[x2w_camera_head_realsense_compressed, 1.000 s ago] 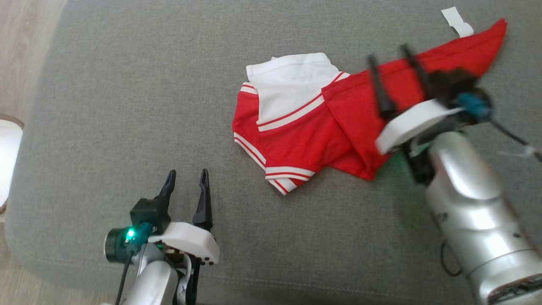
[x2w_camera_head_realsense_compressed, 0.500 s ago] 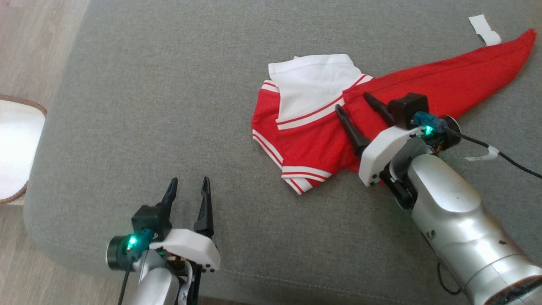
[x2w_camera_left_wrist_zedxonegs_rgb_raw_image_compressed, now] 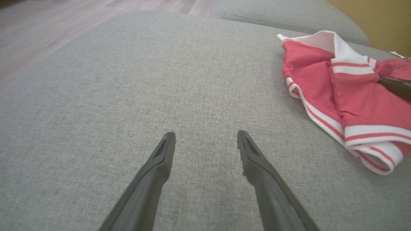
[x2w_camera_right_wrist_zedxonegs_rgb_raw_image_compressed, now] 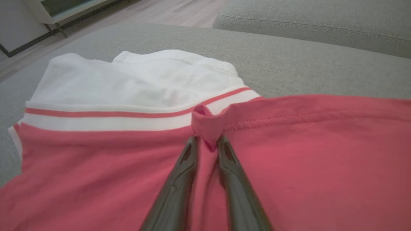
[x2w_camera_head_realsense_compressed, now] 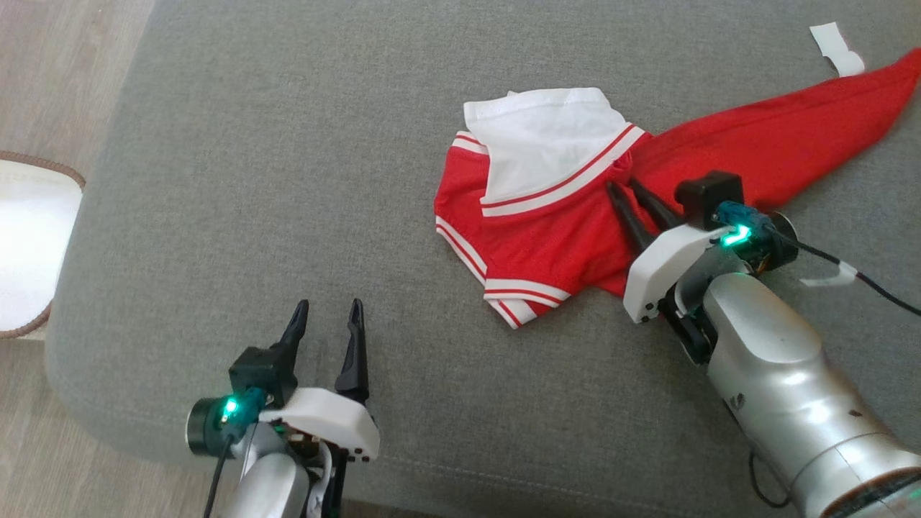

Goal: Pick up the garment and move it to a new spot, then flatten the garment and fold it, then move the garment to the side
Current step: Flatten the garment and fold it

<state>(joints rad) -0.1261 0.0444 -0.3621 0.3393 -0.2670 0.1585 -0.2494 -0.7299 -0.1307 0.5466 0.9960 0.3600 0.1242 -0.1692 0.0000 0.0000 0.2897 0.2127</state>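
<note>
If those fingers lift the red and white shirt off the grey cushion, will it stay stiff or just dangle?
Probably floppy: the red mesh jersey with white sleeve panels lies crumpled in folds, and a tuft bunches where the right fingers pinch it. It looks thin and light, so it would likely dangle from that pinch.

Grey cushion, wooden floor

Soft, even daylight is spread across the grey cushion, with shadows kept faint. A white object at the head view's left edge is blown out. The garment is washed pinkish in both wrist views, and the right gripper is blurred near the lens.
</note>
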